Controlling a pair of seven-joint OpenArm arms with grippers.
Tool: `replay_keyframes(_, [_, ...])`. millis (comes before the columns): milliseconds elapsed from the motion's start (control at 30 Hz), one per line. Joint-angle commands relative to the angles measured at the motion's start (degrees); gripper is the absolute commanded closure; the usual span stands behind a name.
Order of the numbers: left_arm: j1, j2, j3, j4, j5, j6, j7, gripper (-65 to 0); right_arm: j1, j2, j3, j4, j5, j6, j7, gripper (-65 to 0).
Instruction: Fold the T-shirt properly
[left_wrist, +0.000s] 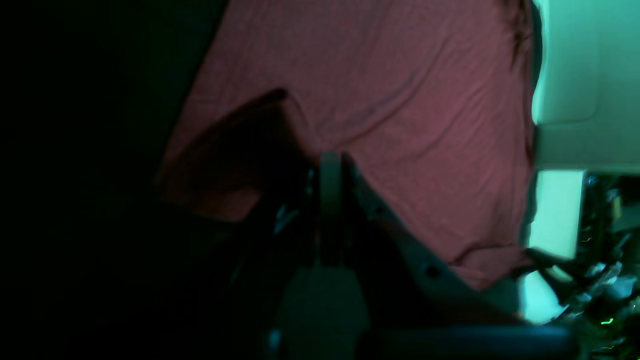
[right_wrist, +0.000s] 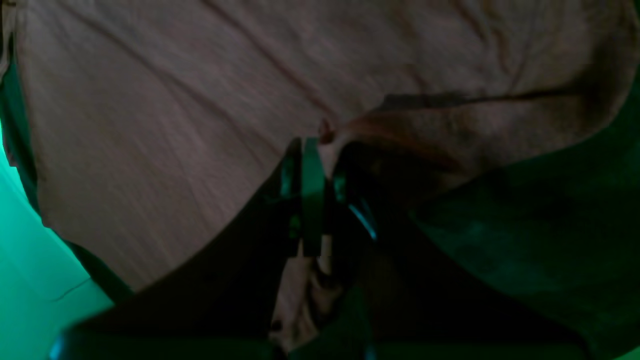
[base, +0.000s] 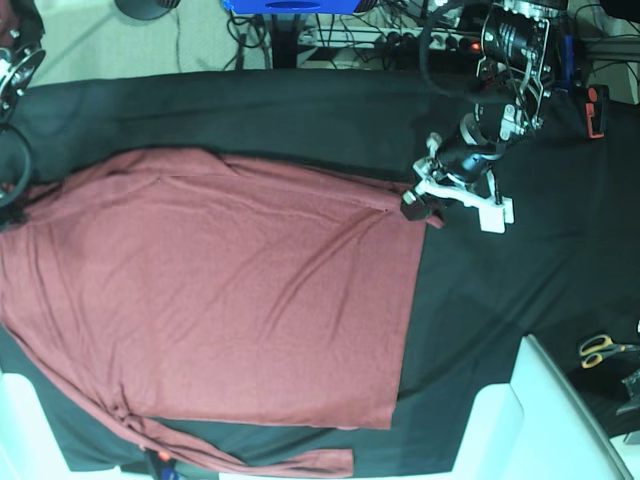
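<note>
T-shirt (base: 220, 300) fabric, a dusty brick-red knit, is lying spread on the black cloth (base: 500, 270) that is covering the worktop, and it is filling most of the left and middle part of it in the base view. Its lower edge is running close to the near edge of the cloth, where one sleeve is lying in a thin strip. The left gripper (base: 420, 205) is sitting at the upper right corner of the shirt, near the far edge of the cloth, with its fingers pressed together and pinching that corner; in the left wrist view the red fabric (left_wrist: 360, 100) is rising into a small peak just at the closed fingertips (left_wrist: 330, 170). The right gripper (right_wrist: 312, 150) is only partly in the base view, at its left edge, but its own camera is showing the fingers together on a fold of the shirt (right_wrist: 200, 125). A pair of scissors (base: 603, 348) is lying near the right edge, well apart from the shirt.
</note>
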Motion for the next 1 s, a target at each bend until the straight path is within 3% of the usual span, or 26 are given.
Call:
replay_keyframes(0, [-0.8,-0.7,-0.3,-0.5,-2.3,-0.6,-0.6,0.0,1.5,2.1,-1.2,0.9,0.4,0.3,0.4,-0.2])
replay_keyframes(100, [-1.8,-1.3,-0.2,-2.5,-4.4,-0.6,-0.6,0.0,2.1,2.5,-4.4,-0.2,0.4,0.3,0.5,-0.2])
replay_keyframes(367, [-3.0,-1.5,-0.3,-2.9,-4.7,-0.6,-0.7,0.0,2.9,4.4,-4.7,-6.2,0.4,0.2,4.8,-0.2])
replay_keyframes(967, [-3.7,-1.6,-3.6,-3.0,-4.6,-0.5,-0.6,0.0,4.0,5.3,-4.7,-6.6,0.4,0.2,4.8,-0.2])
